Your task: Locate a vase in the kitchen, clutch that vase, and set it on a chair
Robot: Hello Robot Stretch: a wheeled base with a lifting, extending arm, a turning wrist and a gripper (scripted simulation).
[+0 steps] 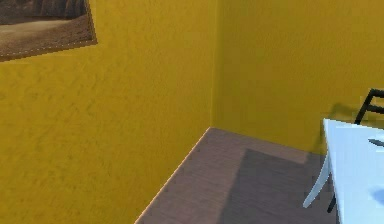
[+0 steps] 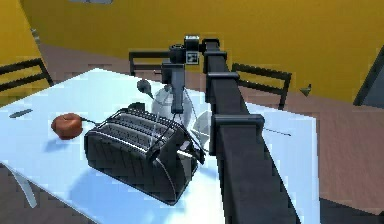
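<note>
In the arm side view, a white desk [image 2: 60, 165] runs from the near left toward the far right. A black toaster [image 2: 138, 152] stands at its near middle. Just behind the toaster is a pale grey vase [image 2: 163, 102], narrow at the top and wider below, standing on the desk. The dark arm [image 2: 235, 140] rises from the near right and reaches out over the desk. The gripper [image 2: 179, 104] hangs from its far end, right at the vase's right side and partly in front of it. Whether it touches the vase cannot be told. Because the vase stands on the desk just behind the fingers, I cannot tell whether the gripper holds anything.

A red round thing [image 2: 67, 124] lies on the desk to the left of the toaster, well apart from the vase. Dark chairs stand around the desk: one at the left [image 2: 22, 74], one at the far side behind the vase [image 2: 148, 62], and one at the far right [image 2: 262, 82].

The forward view shows yellow walls [image 1: 150, 110] meeting in a corner, with a framed picture [image 1: 45, 25] at the upper left. A corner of the desk [image 1: 360, 170] is at the near right, with a chair back [image 1: 372, 104] behind it.
</note>
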